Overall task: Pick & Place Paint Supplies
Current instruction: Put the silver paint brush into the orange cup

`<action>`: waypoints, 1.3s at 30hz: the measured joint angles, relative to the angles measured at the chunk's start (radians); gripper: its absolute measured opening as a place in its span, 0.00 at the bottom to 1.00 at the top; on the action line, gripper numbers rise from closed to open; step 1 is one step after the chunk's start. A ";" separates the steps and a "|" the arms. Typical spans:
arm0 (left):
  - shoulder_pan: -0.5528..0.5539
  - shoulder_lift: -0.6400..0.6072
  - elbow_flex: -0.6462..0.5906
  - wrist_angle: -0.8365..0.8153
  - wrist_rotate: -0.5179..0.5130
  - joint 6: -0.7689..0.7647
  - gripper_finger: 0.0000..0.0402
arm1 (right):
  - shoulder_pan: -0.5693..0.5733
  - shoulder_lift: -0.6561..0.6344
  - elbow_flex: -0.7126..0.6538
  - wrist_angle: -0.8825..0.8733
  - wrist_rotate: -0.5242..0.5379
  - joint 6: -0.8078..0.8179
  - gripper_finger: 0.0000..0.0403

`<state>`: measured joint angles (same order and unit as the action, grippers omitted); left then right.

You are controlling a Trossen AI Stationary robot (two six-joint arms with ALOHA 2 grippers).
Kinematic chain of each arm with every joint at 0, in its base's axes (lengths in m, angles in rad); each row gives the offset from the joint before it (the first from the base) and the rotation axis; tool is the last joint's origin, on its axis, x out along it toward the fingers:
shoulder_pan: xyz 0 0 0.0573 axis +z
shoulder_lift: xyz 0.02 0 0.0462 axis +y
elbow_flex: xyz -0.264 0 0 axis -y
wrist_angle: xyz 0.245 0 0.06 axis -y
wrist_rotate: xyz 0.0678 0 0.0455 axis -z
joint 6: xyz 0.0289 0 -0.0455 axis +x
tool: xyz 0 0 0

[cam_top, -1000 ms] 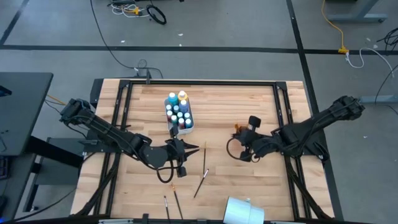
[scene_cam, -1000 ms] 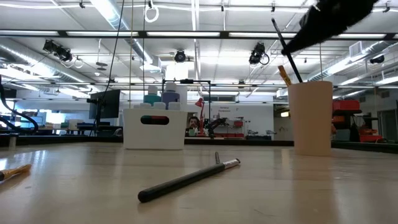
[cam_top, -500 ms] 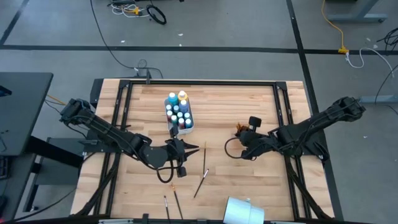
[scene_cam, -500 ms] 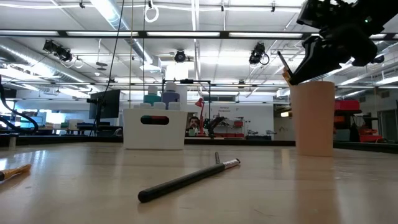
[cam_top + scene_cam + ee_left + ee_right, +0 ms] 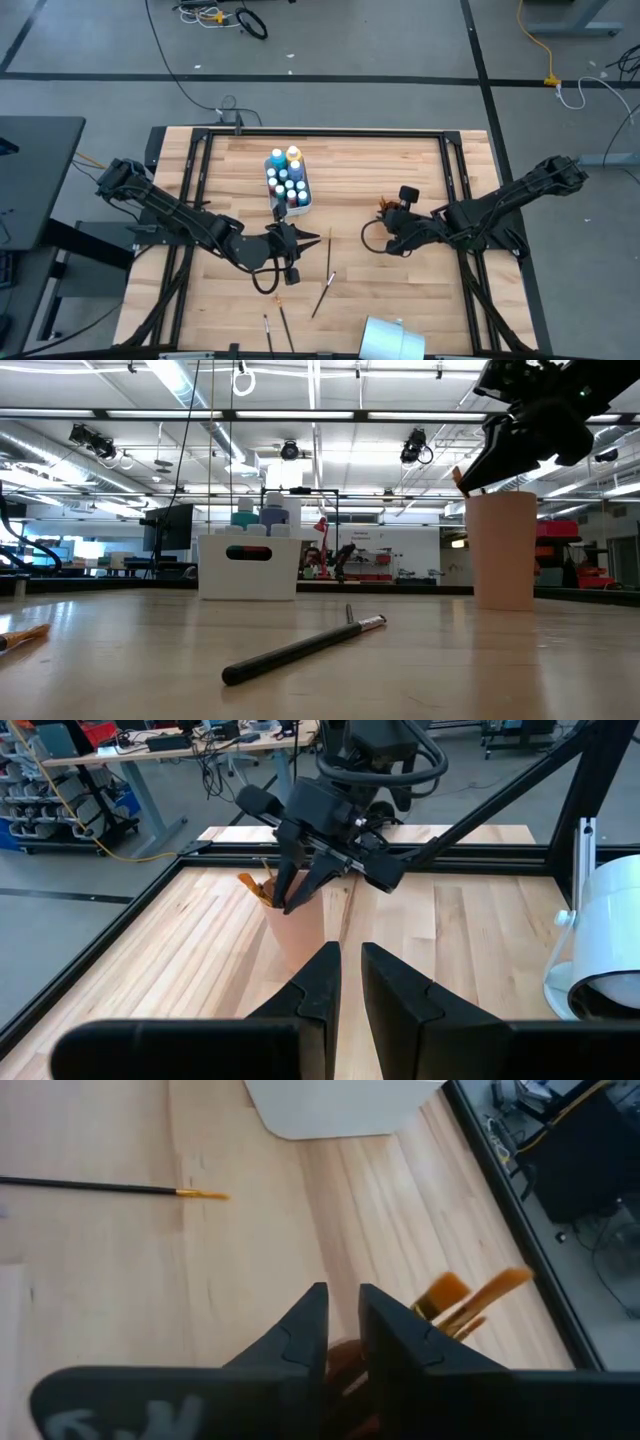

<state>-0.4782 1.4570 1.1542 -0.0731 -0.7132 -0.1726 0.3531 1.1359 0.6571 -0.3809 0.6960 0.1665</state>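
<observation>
A peach cup (image 5: 500, 550) stands right of the table's middle, with orange-tipped brushes (image 5: 470, 1295) sticking out of it. My right gripper (image 5: 342, 1292) slants down at the cup's rim (image 5: 292, 905), its fingers a narrow gap apart with nothing visible between them. A white caddy (image 5: 288, 182) toward the far edge holds the small paint bottles. Several dark-handled brushes (image 5: 330, 262) lie flat on the wood near the middle and the near edge. My left gripper (image 5: 350, 948) waits just left of them, narrowly open and pointing at the cup.
A white roll-shaped object (image 5: 392, 338) lies at the near edge. One dark brush (image 5: 300, 648) lies close to the low camera, and an orange-bristled one (image 5: 20, 637) lies to its left. A black frame (image 5: 320, 132) rims the table. Bare wood lies between the caddy and the cup.
My right gripper has come down toward the cup along with a dark-handled brush standing in it. Half a second ago the handle still showed beside the fingers in the low view. It no longer shows there.
</observation>
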 joint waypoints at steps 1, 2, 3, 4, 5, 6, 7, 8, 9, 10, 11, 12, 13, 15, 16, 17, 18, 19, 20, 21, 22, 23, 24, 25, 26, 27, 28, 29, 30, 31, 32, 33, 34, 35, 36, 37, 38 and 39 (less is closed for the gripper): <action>0.000 0.000 0.000 0.000 0.000 0.000 0.14 | 0.000 0.000 0.000 0.000 0.004 0.000 0.16; 0.000 0.000 0.000 0.000 0.000 0.000 0.14 | 0.000 0.000 0.000 0.001 0.004 0.000 0.16; 0.000 0.000 0.000 0.000 0.000 0.000 0.14 | 0.000 0.000 0.000 0.003 0.004 -0.002 0.16; 0.000 0.000 0.000 0.000 0.000 -0.001 0.14 | 0.000 0.000 0.000 0.008 0.005 -0.008 0.16; 0.000 0.000 0.000 -0.001 0.000 -0.005 0.14 | 0.000 0.000 0.000 0.020 0.009 -0.020 0.16; 0.000 0.000 0.000 -0.006 0.004 -0.010 0.14 | 0.000 0.000 0.000 0.040 0.016 -0.038 0.16; 0.000 0.000 0.000 -0.014 0.015 -0.020 0.14 | 0.000 0.000 0.000 0.067 0.026 -0.059 0.16; 0.000 0.000 0.000 -0.023 0.029 -0.030 0.14 | 0.000 0.000 0.000 0.097 0.030 -0.086 0.16; 0.000 0.000 0.000 -0.034 0.044 -0.041 0.14 | 0.000 0.000 0.000 0.138 0.030 -0.119 0.16; 0.000 0.000 0.000 -0.044 0.061 -0.058 0.14 | 0.000 0.000 0.000 0.184 0.030 -0.152 0.16; 0.000 0.000 0.000 -0.056 0.079 -0.072 0.14 | 0.000 0.000 0.000 0.236 0.030 -0.188 0.17; 0.000 0.000 0.000 -0.070 0.098 -0.087 0.14 | 0.000 0.000 0.000 0.292 0.026 -0.223 0.17; 0.000 0.000 0.000 -0.085 0.118 -0.105 0.14 | 0.000 0.000 0.000 0.349 0.019 -0.254 0.17; 0.000 0.000 0.000 -0.114 0.157 -0.135 0.14 | 0.000 0.000 0.000 0.471 -0.004 -0.306 0.16; 0.000 0.000 0.000 -0.128 0.177 -0.151 0.14 | 0.000 0.000 0.000 0.531 -0.021 -0.321 0.16; -0.002 0.000 0.000 -0.145 0.199 -0.167 0.14 | 0.000 0.000 0.000 0.584 -0.043 -0.335 0.16; -0.003 0.000 0.000 -0.159 0.220 -0.185 0.14 | 0.000 0.000 0.000 0.632 -0.069 -0.349 0.16; -0.005 0.000 0.000 -0.174 0.240 -0.192 0.14 | 0.000 0.000 0.000 0.676 -0.099 -0.356 0.16; -0.007 0.000 0.000 -0.186 0.260 -0.198 0.14 | 0.000 0.000 0.000 0.710 -0.130 -0.360 0.16; -0.011 0.000 0.000 -0.200 0.279 -0.205 0.14 | 0.000 0.000 0.000 0.734 -0.162 -0.362 0.16; -0.015 0.000 0.000 -0.211 0.294 -0.208 0.14 | 0.000 0.000 0.000 0.748 -0.194 -0.362 0.16; -0.020 0.000 0.000 -0.220 0.307 -0.212 0.14 | 0.000 0.000 0.000 0.754 -0.223 -0.362 0.16; -0.026 0.000 0.000 -0.226 0.313 -0.218 0.14 | 0.000 0.000 0.000 0.758 -0.249 -0.363 0.16; -0.033 0.000 0.000 -0.230 0.315 -0.230 0.14 | 0.000 0.000 0.000 0.759 -0.268 -0.363 0.16; -0.041 0.000 0.000 -0.234 0.315 -0.241 0.14 | 0.000 0.000 0.000 0.759 -0.283 -0.363 0.16; -0.050 0.000 0.000 -0.236 0.317 -0.253 0.14 | 0.000 0.000 0.000 0.759 -0.292 -0.364 0.16; -0.060 0.000 0.000 -0.237 0.321 -0.263 0.14 | 0.000 0.000 0.000 0.759 -0.294 -0.364 0.16; -0.070 0.000 -0.003 -0.229 0.327 -0.270 0.14 | 0.000 0.000 0.000 0.759 -0.294 -0.365 0.16; -0.078 0.000 -0.012 -0.214 0.340 -0.282 0.14 | 0.000 0.000 0.000 0.759 -0.294 -0.365 0.16; -0.088 0.000 -0.020 -0.215 0.356 -0.293 0.14 | 0.000 0.000 0.000 0.760 -0.294 -0.365 0.16; -0.098 0.000 -0.028 -0.221 0.371 -0.312 0.14 | 0.000 0.000 0.000 0.760 -0.294 -0.365 0.16; -0.107 0.001 -0.034 -0.228 0.390 -0.340 0.14 | 0.000 0.000 0.000 0.760 -0.294 -0.365 0.16; -0.116 0.001 -0.039 -0.229 0.404 -0.378 0.14 | 0.000 0.000 0.000 0.760 -0.294 -0.365 0.16; -0.122 0.001 -0.045 -0.230 0.422 -0.434 0.14 | 0.000 0.000 0.000 0.760 -0.294 -0.365 0.16; -0.128 0.001 -0.047 -0.242 0.438 -0.505 0.14 | 0.000 0.000 0.000 0.760 -0.294 -0.365 0.16; -0.133 0.001 -0.048 -0.265 0.450 -0.587 0.14 | 0.000 0.000 0.000 0.760 -0.294 -0.365 0.16; -0.139 0.001 -0.048 -0.290 0.460 -0.684 0.14 | 0.000 0.000 0.000 0.760 -0.294 -0.365 0.16; -0.144 0.001 -0.048 -0.318 0.471 -0.790 0.14 | 0.000 0.000 0.000 0.760 -0.294 -0.365 0.16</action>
<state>-0.6220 1.4578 1.1065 -0.3908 -0.2418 -0.9629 0.3531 1.1362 0.6571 0.3786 0.4019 -0.1982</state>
